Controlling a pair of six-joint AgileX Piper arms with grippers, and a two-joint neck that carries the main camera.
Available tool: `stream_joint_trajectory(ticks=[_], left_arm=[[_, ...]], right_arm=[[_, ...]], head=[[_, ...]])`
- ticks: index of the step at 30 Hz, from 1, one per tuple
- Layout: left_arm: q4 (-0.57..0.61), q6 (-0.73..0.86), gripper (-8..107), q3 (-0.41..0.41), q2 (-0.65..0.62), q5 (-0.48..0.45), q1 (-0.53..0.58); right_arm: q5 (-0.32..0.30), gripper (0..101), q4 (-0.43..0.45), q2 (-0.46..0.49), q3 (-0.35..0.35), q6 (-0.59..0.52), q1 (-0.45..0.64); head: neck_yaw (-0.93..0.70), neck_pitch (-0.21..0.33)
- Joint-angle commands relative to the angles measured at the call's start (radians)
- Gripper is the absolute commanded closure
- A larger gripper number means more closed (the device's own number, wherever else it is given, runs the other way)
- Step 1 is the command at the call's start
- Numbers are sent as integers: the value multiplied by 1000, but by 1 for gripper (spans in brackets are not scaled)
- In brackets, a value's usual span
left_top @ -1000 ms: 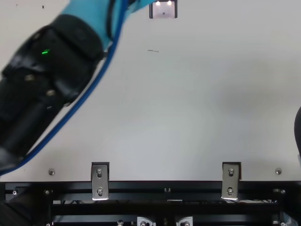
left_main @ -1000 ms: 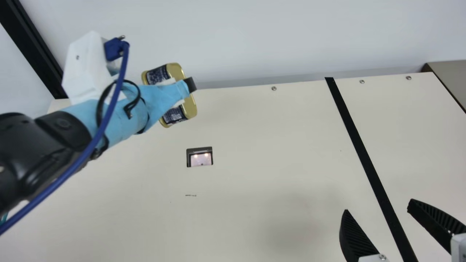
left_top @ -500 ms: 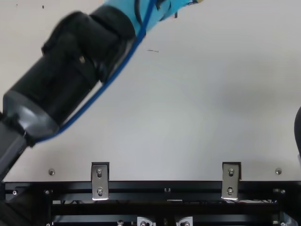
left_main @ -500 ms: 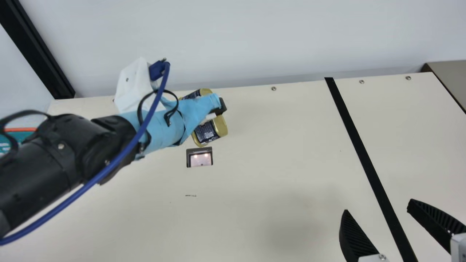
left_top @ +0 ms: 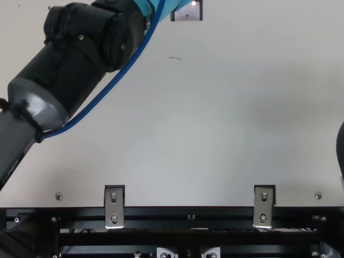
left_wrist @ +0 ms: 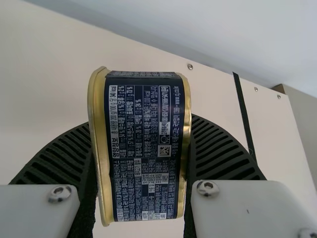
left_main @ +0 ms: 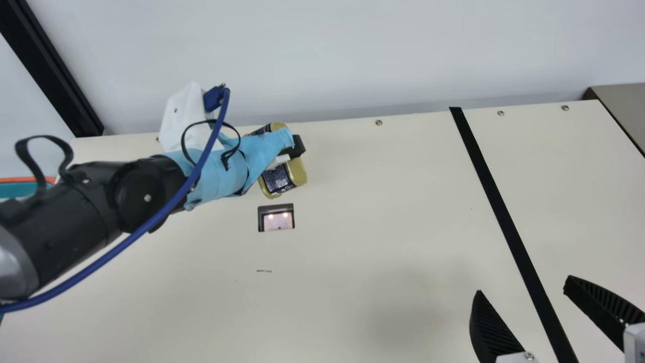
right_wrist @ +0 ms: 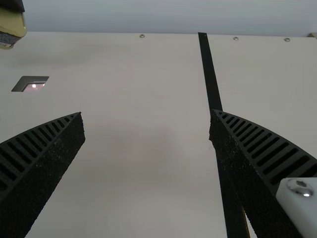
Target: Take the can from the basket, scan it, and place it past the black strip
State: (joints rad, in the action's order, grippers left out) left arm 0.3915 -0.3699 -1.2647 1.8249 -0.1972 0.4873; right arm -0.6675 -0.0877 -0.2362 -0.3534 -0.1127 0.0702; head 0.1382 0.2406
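In the main view, I am seeing the far edge of the cream table (left_main: 373, 212) running across the upper part of the frame, with the pale wall (left_main: 352, 55) rising behind it. A teal basket (left_main: 19, 189) is peeking in at the left edge, partly behind my left arm. The widest stretch of tabletop is lying between the scanner window (left_main: 277, 220), left of centre, and the black strip (left_main: 496, 201), which is slanting down the right side. In the top view, a dark frame rail (left_top: 188, 215) is bordering the table's near edge along the bottom.

My left gripper (left_main: 293, 147) is hanging left of centre, pinching the can (left_main: 278, 179), which is appearing just above the scanner window in the frame; I cannot tell its height over the table. In the left wrist view, the can is sitting between the two ribbed fingers, touching both, its dark printed label facing the camera and its gold rims toward the fingers. My right gripper (left_main: 524, 285) is waiting at the lower right, fingers spread wide, the strip passing between them in the main view.
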Motion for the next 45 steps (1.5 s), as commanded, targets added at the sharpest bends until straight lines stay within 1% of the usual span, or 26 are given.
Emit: stream_joint_trajectory(ticks=[1, 8, 16, 24, 33, 38, 42, 45], left_arm=[[-1, 44, 89, 12, 1, 45, 5], [-27, 116, 89, 65, 5, 161, 15], [-38, 184, 89, 123, 22, 266, 14], [16, 278, 89, 155, 49, 348, 23], [75, 367, 89, 164, 79, 442, 50], [92, 381, 89, 168, 78, 439, 56], [107, 401, 89, 176, 37, 390, 56], [121, 420, 89, 182, -8, 334, 45]], right_arm=[[0, 0, 0, 0, 0, 0, 0], [0, 0, 0, 0, 0, 0, 0], [0, 0, 0, 0, 0, 0, 0], [0, 0, 0, 0, 0, 0, 0], [0, 0, 0, 0, 0, 0, 0], [0, 0, 0, 0, 0, 0, 0], [0, 0, 0, 0, 0, 0, 0], [0, 0, 0, 0, 0, 0, 0]], head=[[2, 1], [2, 1], [2, 1], [2, 1], [2, 1], [2, 1], [2, 1], [2, 1]])
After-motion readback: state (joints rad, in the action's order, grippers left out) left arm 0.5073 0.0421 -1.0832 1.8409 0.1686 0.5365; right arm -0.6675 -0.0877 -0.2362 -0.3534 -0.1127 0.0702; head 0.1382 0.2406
